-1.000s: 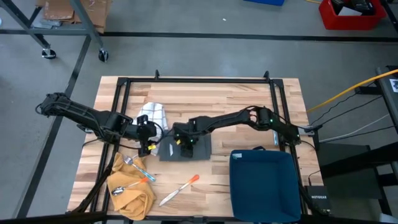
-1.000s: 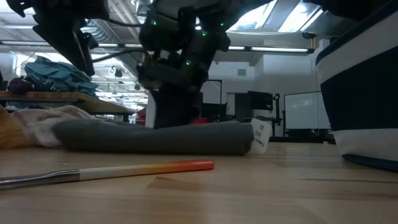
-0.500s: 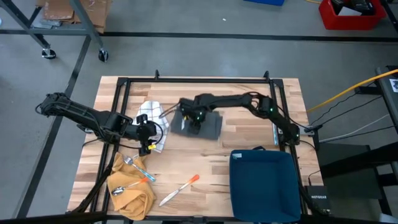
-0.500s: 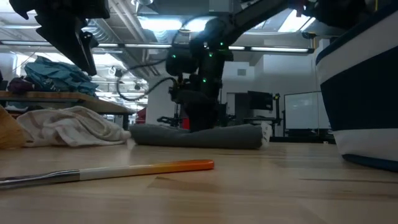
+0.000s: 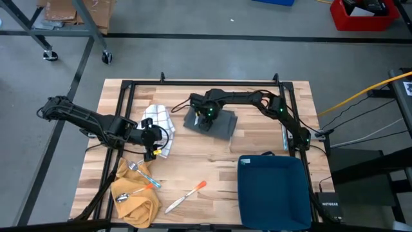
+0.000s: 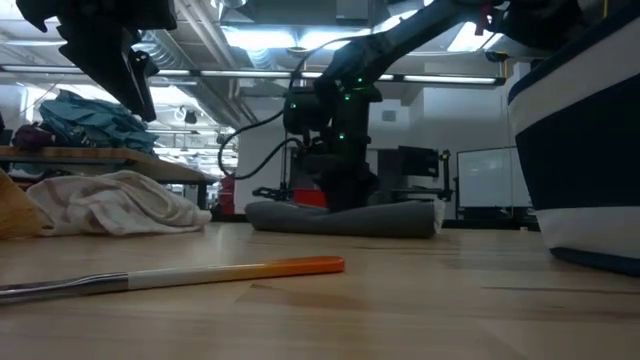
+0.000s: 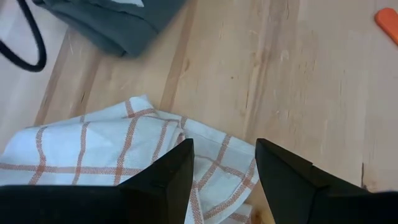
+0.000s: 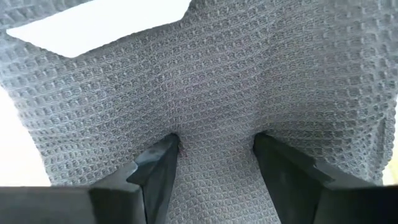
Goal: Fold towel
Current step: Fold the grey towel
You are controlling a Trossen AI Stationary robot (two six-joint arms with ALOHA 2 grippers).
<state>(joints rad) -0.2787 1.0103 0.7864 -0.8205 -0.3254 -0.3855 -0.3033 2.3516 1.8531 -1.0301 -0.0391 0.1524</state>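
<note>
A folded grey waffle towel [image 5: 215,124] lies flat on the wooden table, right of centre and toward the far edge. My right gripper [image 5: 206,116] stands on it, pointing down, with its fingers spread open [image 8: 214,146]. In the low view the towel [image 6: 345,218] is a low grey slab under that arm. My left gripper [image 5: 154,138] hovers open above the near edge of a crumpled white towel with an orange check [image 7: 93,149] and touches nothing. My right gripper comes from above, pointing down, and sets both spread fingertips [image 8: 163,152] on the grey towel's upper face [image 8: 214,118], toward its left end. Nothing is pinched between the fingers. The weave puckers slightly at each tip. The towel lies flat on the table under them.
A dark blue bin [image 5: 273,190] stands at the near right. A yellow cloth [image 5: 136,200] with a spoon and a fork lies at the near left. A knife with an orange handle [image 5: 187,196] lies beside it. A black frame [image 5: 129,96] runs along the table's edges.
My right gripper has swung toward the table's far edge and a little right, turning as it went. It kept its open fingers on the grey towel. The towel has slid flat along the table with it, away from the near middle and clear of the white checked towel.
</note>
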